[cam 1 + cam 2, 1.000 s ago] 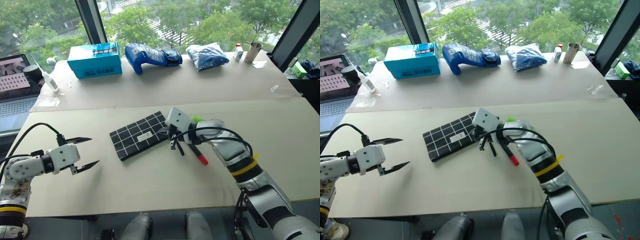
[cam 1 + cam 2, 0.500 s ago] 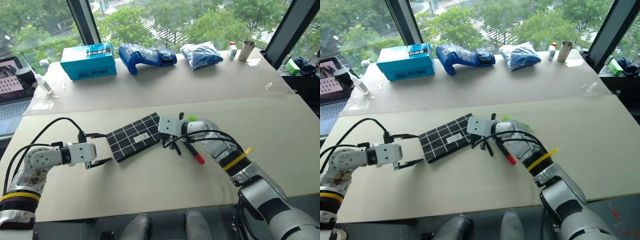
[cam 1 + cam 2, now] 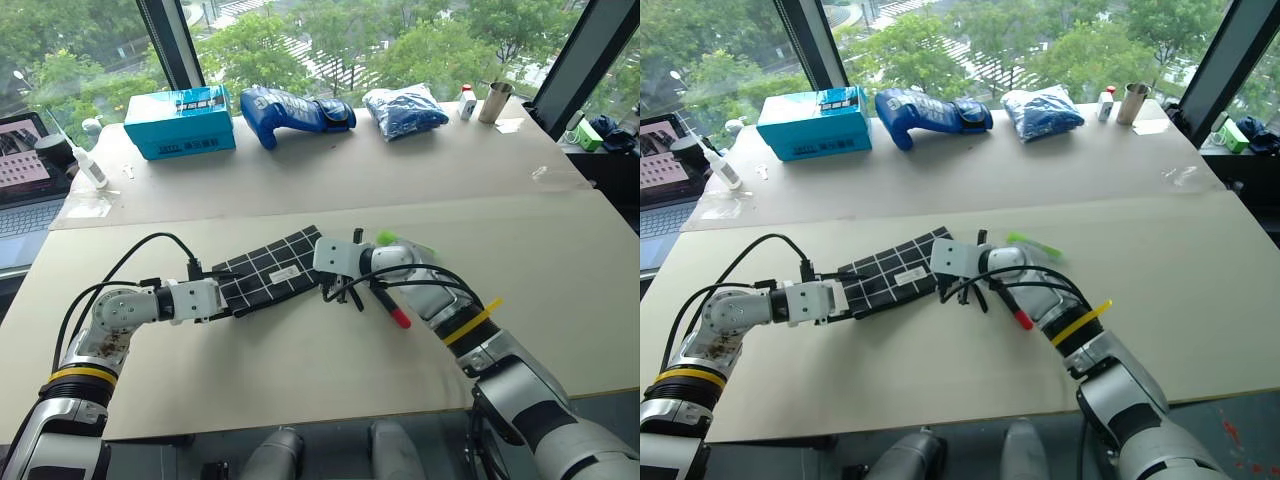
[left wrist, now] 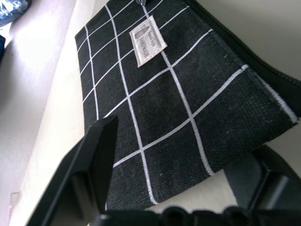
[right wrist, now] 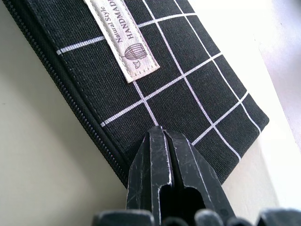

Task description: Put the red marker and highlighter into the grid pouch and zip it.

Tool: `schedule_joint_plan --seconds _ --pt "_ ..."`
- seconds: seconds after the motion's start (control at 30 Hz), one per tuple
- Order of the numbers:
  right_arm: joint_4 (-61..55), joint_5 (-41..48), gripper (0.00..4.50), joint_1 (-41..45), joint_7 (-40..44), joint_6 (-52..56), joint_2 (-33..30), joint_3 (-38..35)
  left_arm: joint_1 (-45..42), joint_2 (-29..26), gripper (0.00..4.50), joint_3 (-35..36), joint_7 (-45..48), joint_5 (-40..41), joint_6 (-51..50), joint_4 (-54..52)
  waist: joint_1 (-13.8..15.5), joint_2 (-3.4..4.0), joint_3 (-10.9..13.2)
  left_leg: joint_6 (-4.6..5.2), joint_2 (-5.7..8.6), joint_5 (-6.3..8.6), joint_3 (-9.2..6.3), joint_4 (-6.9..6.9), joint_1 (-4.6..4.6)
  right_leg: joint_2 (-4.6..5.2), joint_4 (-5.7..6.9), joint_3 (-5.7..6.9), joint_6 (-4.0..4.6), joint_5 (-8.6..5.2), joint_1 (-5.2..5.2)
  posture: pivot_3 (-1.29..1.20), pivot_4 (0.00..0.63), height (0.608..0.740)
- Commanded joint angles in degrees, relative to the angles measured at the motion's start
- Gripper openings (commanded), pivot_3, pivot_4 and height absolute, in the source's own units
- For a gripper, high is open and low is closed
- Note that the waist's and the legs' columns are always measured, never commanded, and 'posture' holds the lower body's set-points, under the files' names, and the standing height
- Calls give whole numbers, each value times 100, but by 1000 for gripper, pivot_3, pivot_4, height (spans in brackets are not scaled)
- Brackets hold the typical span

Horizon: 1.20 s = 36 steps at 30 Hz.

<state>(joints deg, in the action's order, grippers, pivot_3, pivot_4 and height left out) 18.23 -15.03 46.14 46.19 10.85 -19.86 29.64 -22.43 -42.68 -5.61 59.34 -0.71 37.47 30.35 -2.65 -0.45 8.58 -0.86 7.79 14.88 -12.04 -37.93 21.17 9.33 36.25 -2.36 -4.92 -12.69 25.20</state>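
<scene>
Grid pouch [image 3: 272,274] is zipped, empty; left tool [image 4: 178,188] half-open astride its end, right tool [image 5: 163,155] closed at the zipper corner. Red marker [image 3: 388,303] and highlighter [image 3: 398,240] lie just beyond the right tool on the surface [image 3: 560,260].

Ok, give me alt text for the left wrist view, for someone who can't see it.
The left gripper straddles one end of the grid pouch, a black finger on each side of the fabric. The pouch is held at a tilt off the table, its small white label facing up.
</scene>
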Motion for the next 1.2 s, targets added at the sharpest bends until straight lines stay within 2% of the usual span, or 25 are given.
schedule_joint_plan --seconds 0.03,0.13,0.3,0.4,0.53,0.67,0.77,1.03,1.2 --pt "-192 25 0 -42 24 58 -4 -183 -8 -45 1138 20 153 232 22 -36 -2 0 0 0 0 0 0 0 0 0 0 0 0 0 0 0 150 740" --pt "-202 28 0 -59 18 75 10 -217 -13 -25 40 18 202 292 -23 -61 -5 0 0 0 0 0 0 0 0 0 0 0 0 0 0 0 150 740" --pt "-203 224 0 -63 -141 200 160 -492 -40 36 40 66 122 349 -248 -109 -9 0 0 0 -1 0 0 0 0 -1 0 0 0 0 1 0 150 740" --pt "-192 996 771 157 -345 828 532 -1385 -10 55 0 124 158 509 -564 -200 -13 0 0 0 -2 0 0 0 2 -1 0 -1 0 0 2 0 150 740" --pt "-421 1645 2123 354 -386 1422 504 -2219 67 159 0 344 80 939 -1143 -509 -5 0 0 0 -4 0 -3 0 4 -1 24 -2 3 2 2 0 150 740" --pt "-923 2236 3471 318 -225 2228 163 -2802 206 281 0 667 -46 1563 -1949 -1294 -10 0 0 2 -1 1 -6 -4 6 3 41 -1 2 3 5 0 150 740" --pt "-1328 2524 4465 145 -3 2756 -248 -2959 416 316 0 861 -83 2004 -2588 -2019 -12 0 0 3 -1 2 -4 -4 9 4 42 -1 1 3 7 0 150 740" --pt "-1587 2293 4465 -148 -165 2842 -610 -2404 704 281 0 925 -153 1994 -3052 -2592 -107 -1 0 5 -10 3 10 -3 8 0 46 -2 2 2 13 0 150 740" --pt "-1555 2704 4465 -90 -162 2985 -746 -2926 827 250 0 967 -203 1866 -2990 -2570 -75 -2 1 5 -2 3 11 -4 11 8 41 -3 2 3 11 0 150 740"
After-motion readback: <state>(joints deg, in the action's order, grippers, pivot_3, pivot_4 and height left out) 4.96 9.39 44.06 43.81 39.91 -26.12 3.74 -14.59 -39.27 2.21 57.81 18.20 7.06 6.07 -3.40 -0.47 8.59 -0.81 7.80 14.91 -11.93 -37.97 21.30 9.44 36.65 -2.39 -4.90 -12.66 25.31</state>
